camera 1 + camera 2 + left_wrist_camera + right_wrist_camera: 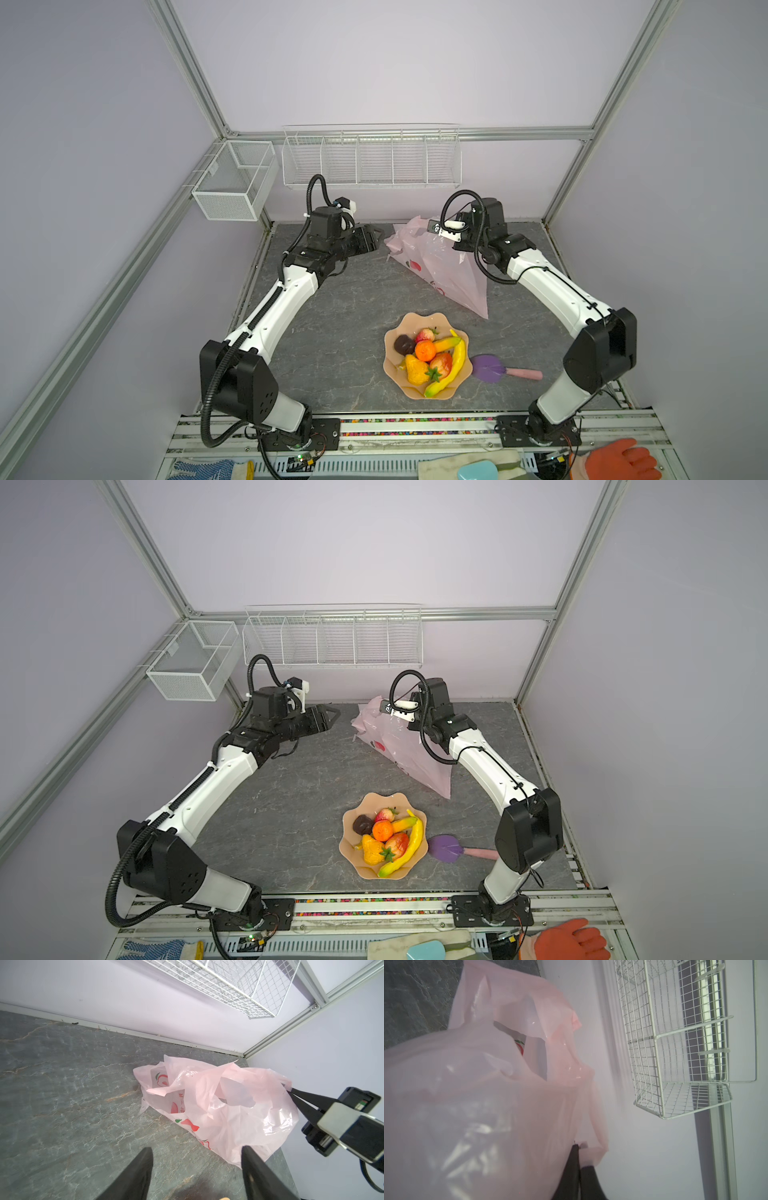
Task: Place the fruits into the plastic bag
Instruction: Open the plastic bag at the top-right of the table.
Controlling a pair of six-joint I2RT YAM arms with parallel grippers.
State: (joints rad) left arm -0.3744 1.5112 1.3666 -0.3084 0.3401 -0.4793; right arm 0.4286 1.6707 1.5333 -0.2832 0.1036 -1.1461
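Here the bag [440,270] lies at the table's [332,311] back right, its long axis running from the mouth by the back wall to a closed corner pointing at the bowl [391,365]. The right gripper [290,1091] is clamped on its upper rim; in both top views the wrist hides that pinch. The fruits [430,359] sit heaped in the bowl, a paddle [490,368] just beside. The left gripper [197,1148] hovers near the mouth, jaws spread, holding nothing.

Both top views look down from high on the whole table [332,299]; both wrist views face the plastic bag [228,1124] closely.
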